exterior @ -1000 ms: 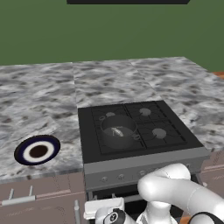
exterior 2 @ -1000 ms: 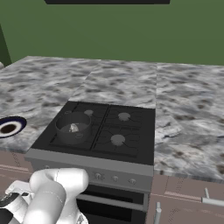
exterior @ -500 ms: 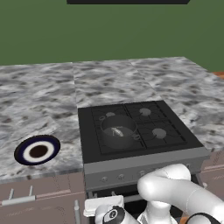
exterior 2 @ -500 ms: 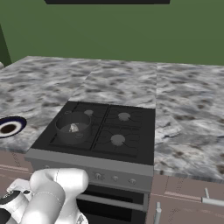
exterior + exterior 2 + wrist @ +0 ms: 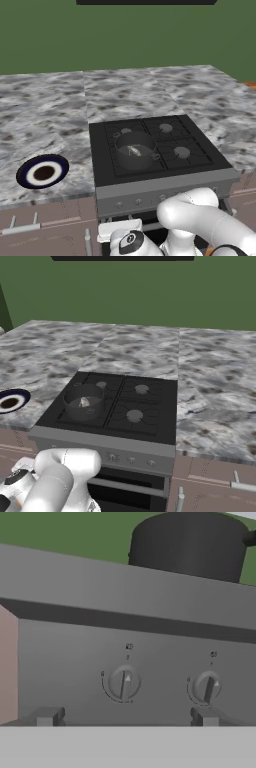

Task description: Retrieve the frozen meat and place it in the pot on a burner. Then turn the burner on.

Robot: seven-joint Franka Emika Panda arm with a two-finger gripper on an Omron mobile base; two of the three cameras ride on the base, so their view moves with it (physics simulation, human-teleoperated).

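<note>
Dark grey round metal pot (image 5: 135, 148) holds the pale mottled meat lump (image 5: 133, 149); fingers (image 5: 125, 716) spread apart, empty, before round knobs (image 5: 123, 683).

A grey marbled desk (image 5: 45, 105) runs along a green wall, with a black cooktop (image 5: 150, 147) set into it. The pot (image 5: 135, 149) stands on the cooktop's front-left burner (image 5: 83, 408), a pale lump of frozen meat (image 5: 134, 150) inside. Left of the cooktop, well apart, a dark-blue-rimmed plate (image 5: 42, 171) lies on the desk
</note>
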